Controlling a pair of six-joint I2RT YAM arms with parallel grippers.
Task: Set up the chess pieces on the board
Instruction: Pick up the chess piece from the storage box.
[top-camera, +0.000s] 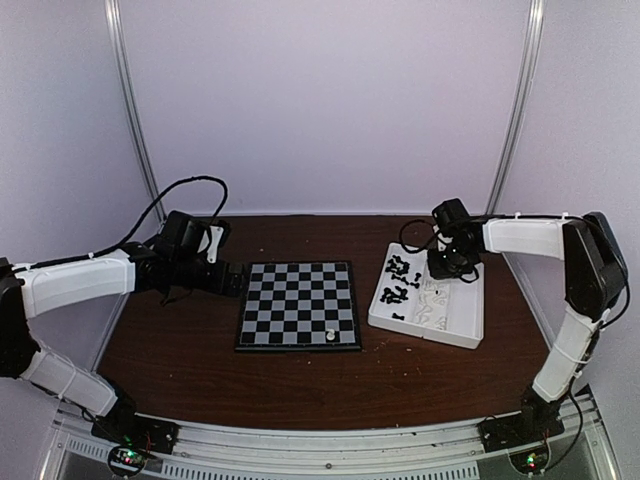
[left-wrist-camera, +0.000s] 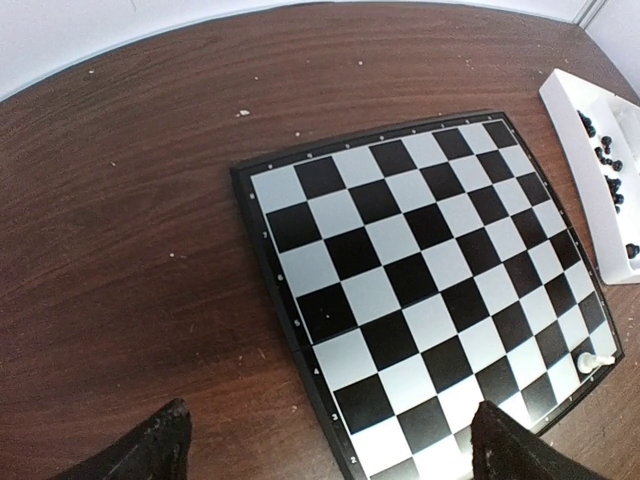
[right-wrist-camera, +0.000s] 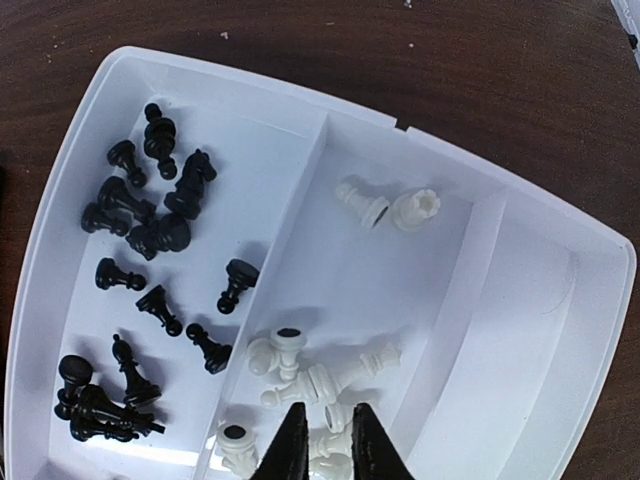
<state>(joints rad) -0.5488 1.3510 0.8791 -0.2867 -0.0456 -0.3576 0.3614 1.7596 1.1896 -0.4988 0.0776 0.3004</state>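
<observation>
The board (top-camera: 298, 304) lies flat at the table's middle, with one white chess piece (top-camera: 331, 337) on a near-right square; the left wrist view shows that piece (left-wrist-camera: 592, 360) near the board's (left-wrist-camera: 430, 270) corner. The remaining chess pieces lie in a white divided tray (right-wrist-camera: 520, 300): black ones (right-wrist-camera: 150, 230) in the left compartment, white ones (right-wrist-camera: 320, 375) in the middle. My right gripper (right-wrist-camera: 325, 408) reaches down toward the white heap, its fingers partly closed with nothing between them. My left gripper (left-wrist-camera: 331, 405) hovers wide open over the board's left edge, holding nothing.
The tray (top-camera: 470, 330) sits right of the board on the dark wooden table, and its rightmost compartment holds nothing. Bare tabletop (left-wrist-camera: 130, 220) lies left of the board. Purple walls close in the back and sides.
</observation>
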